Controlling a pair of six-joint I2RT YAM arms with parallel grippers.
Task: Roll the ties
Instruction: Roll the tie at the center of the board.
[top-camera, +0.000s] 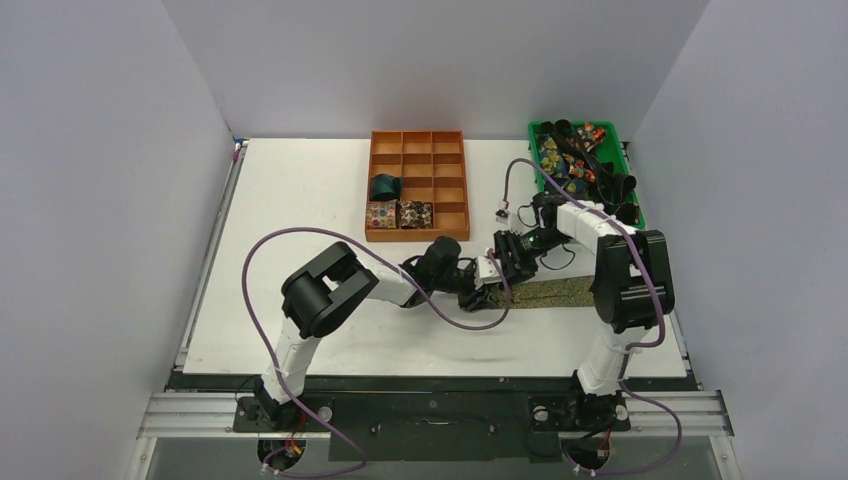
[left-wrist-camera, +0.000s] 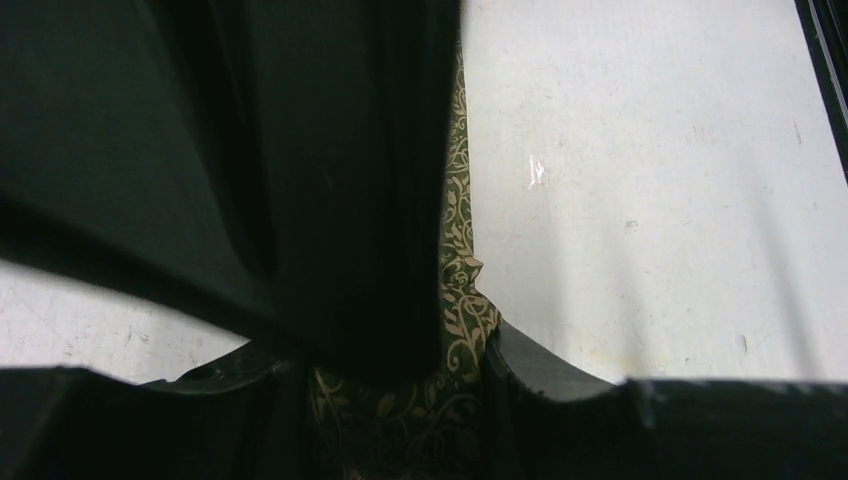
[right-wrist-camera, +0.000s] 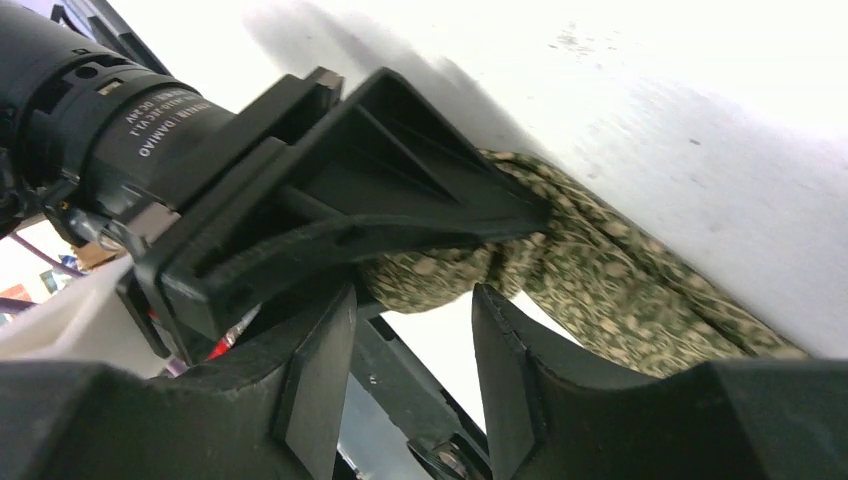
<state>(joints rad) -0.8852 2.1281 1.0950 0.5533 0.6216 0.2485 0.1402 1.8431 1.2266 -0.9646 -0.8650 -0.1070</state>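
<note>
Overhead, the left claw (top-camera: 477, 298) and the right claw (top-camera: 500, 265) sit nose to nose above the white table (top-camera: 300, 200). Both are at the left end of a long olive-gold patterned fabric necktie (top-camera: 560, 292), which lies flat and runs away to their right. Beyond the claws stands an orange wooden compartment tray (top-camera: 450, 165) holding small coiled ties (top-camera: 381, 214). Far off to their right is a green plastic basket (top-camera: 534, 140) heaped with loose ties (top-camera: 580, 160).

From the left wrist, the left claw (left-wrist-camera: 395, 370) is clenched on the necktie (left-wrist-camera: 455, 330), whose gold-scroll cloth fills the gap between its black fingers (left-wrist-camera: 600, 410). A dark blurred mass (left-wrist-camera: 250, 170) just ahead of it hides much of the view, with bare table (left-wrist-camera: 650, 200) to its right.

From the right wrist, the right claw (right-wrist-camera: 415, 295) stands released, jaws apart with nothing between them. Just past its fingertips, the left claw (right-wrist-camera: 530, 215) pinches the bunched, partly rolled end of the necktie (right-wrist-camera: 620, 280), and the rest trails off to the right along the table (right-wrist-camera: 700, 100).
</note>
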